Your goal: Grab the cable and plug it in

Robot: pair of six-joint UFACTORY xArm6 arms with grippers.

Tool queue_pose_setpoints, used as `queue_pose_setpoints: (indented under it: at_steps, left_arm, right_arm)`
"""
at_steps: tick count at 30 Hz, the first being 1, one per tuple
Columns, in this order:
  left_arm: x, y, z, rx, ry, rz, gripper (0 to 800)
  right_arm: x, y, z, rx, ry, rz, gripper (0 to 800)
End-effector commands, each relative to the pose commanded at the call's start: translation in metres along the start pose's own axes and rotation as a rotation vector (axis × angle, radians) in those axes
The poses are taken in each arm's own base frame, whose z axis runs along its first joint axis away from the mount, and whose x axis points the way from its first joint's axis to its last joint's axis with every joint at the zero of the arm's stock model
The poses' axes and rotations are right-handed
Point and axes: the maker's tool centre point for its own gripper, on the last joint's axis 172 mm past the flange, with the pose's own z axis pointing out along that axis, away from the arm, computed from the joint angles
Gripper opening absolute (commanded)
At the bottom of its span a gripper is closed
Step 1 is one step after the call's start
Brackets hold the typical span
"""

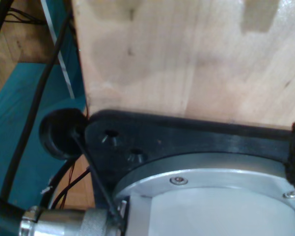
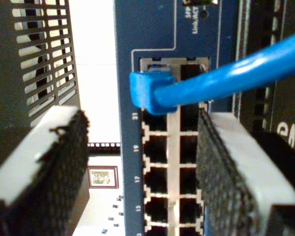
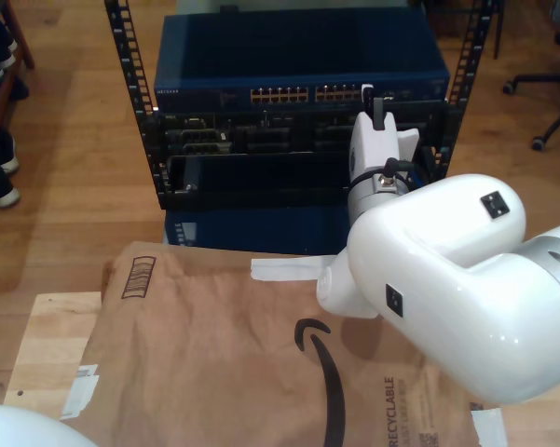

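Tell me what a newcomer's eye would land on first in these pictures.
First, the bright-blue cable, its plug end seated at a port at the top of the blue switch in the second wrist view, with my second gripper open, its dark-padded fingers apart below it. In the exterior view, the big white arm fills the exterior view's right, reaching to the rack over a brown paper sheet.
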Motion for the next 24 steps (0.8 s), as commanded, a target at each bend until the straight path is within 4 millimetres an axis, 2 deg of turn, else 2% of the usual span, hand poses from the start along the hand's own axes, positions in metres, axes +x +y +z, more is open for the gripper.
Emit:
queue_pose_setpoints:
  at_steps: [11,14,18,24]
  left_arm:
    - [0.0,0.0,0.0,0.0,0.0,0.0,800]
    - [0.0,0.0,0.0,0.0,0.0,0.0,800]
    - [0.0,0.0,0.0,0.0,0.0,0.0,800]
    - [0.0,0.0,0.0,0.0,0.0,0.0,800]
  right_arm:
    - [0.0059,0.0056,0.003,-0.014,0.007,-0.003,263]
    - [0.0065,0.0057,0.0019,-0.014,0.007,-0.004,196]
    - [0.0081,0.006,0.0019,-0.013,0.011,-0.003,61]
    - [0.0089,0.0035,0.0033,-0.007,0.014,0.0,16]
